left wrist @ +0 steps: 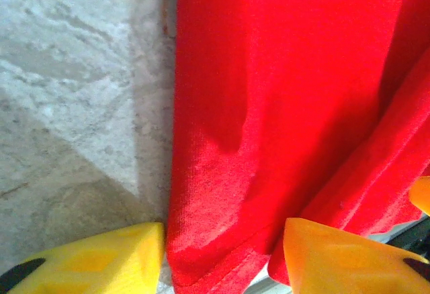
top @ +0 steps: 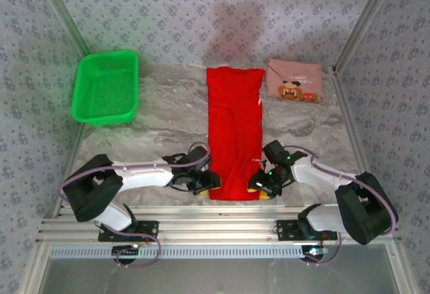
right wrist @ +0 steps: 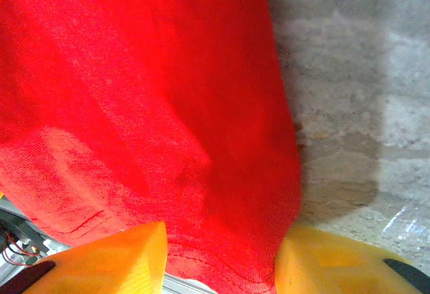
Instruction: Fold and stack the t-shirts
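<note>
At the far left of the marble table a green mesh basket stands against the back wall, well apart from the cloth.

The left arm reaches in from the near left, and the left gripper sits at the near left corner of the red t-shirt. In the left wrist view its yellow fingers stand partway apart, one on the bare table just beside the cloth's edge, the other against the red folds, with the hemmed corner filling the gap between them. Whether they actually pinch the cloth I cannot tell.

The red t-shirt lies in the middle of the table, folded into a long narrow strip that runs from the far edge towards the arms, a little white print showing at its right edge. Its near end lies between the two grippers.

The right gripper sits at the strip's near right corner, mirroring the left one. In the right wrist view its yellow fingers are likewise partway apart, with the red corner bunched between them and bare table off to the right; a firm hold cannot be made out here either.

At the far right the pink t-shirt lies folded into a small rectangle, brown print facing up, just beside the red strip's far end.
</note>
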Controlling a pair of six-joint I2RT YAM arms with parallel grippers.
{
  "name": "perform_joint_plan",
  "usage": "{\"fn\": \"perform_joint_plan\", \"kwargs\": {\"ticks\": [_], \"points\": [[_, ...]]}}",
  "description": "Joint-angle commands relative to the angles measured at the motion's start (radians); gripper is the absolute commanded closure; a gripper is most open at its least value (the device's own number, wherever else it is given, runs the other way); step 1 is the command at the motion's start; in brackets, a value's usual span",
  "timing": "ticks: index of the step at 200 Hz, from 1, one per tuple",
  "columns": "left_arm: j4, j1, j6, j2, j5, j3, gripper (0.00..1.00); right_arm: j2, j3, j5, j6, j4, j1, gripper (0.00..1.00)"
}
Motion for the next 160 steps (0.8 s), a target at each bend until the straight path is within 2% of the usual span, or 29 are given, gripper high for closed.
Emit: {"fn": "perform_joint_plan", "kwargs": {"ticks": [1, 21, 31, 73, 105, 160], "points": [[0.027, -0.023, -0.017, 0.053, -0.007, 0.008, 0.55, 0.027, -0.006, 0.014, -0.008, -0.032, 0.001, 0.55], [0.027, -0.023, -0.014, 0.063, -0.006, 0.013, 0.65, 0.046, -0.008, 0.020, -0.002, -0.015, 0.002, 0.57], [0.020, -0.023, -0.010, 0.064, -0.006, 0.019, 0.69, 0.059, 0.001, 0.025, 0.001, -0.012, 0.006, 0.62], [-0.040, -0.023, 0.013, 0.024, -0.018, 0.041, 0.91, 0.038, 0.035, 0.043, 0.013, -0.027, 0.011, 1.00], [-0.129, -0.023, 0.034, -0.077, -0.042, 0.046, 0.97, -0.048, 0.057, 0.027, 0.038, -0.084, 0.023, 1.00], [-0.171, -0.056, -0.005, -0.170, -0.060, -0.003, 1.00, -0.120, 0.032, 0.009, 0.113, -0.143, 0.086, 1.00]]}}
